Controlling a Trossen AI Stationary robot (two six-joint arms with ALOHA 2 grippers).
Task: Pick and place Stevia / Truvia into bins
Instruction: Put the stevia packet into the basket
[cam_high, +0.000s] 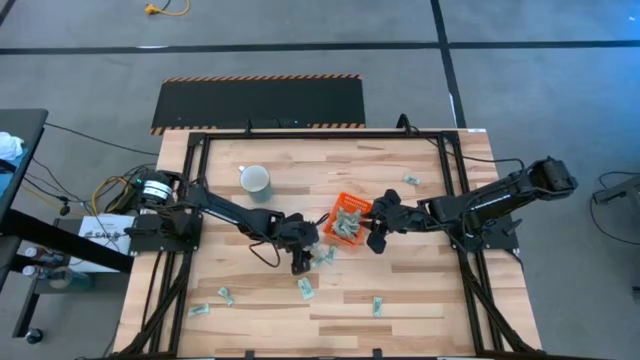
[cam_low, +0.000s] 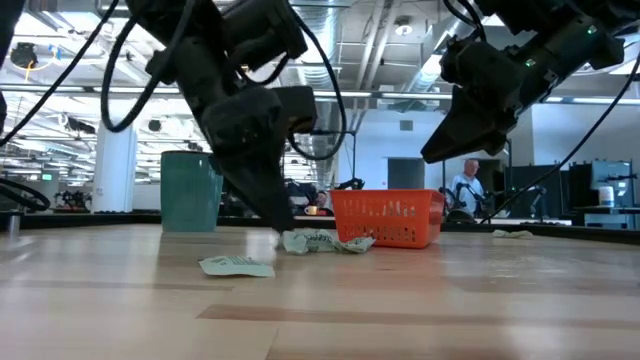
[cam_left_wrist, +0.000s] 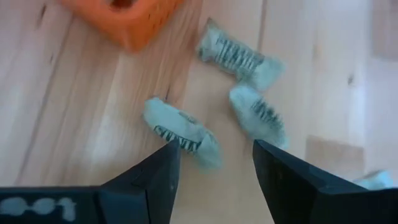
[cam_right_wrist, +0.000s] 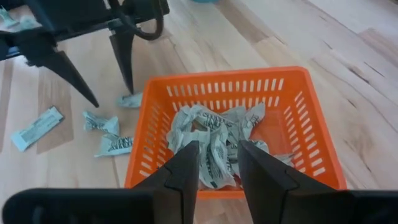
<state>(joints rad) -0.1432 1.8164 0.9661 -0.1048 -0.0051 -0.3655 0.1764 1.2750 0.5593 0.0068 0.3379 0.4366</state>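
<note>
Just beside the orange bin (cam_high: 348, 222), on the side toward the mug (cam_high: 255, 180), the left gripper (cam_left_wrist: 214, 163) hung over three crumpled Stevia sachets (cam_left_wrist: 180, 130) on bare wood, its fingers spread apart and holding nothing, their tips close above the tabletop. Over the bin's opposite rim the right gripper (cam_right_wrist: 217, 163) hovered with its fingers parted and empty above the heap of sachets inside the basket. Away from the bin, loose sachets lay scattered toward the table's front edge (cam_high: 300, 345), with open wood between them.
</note>
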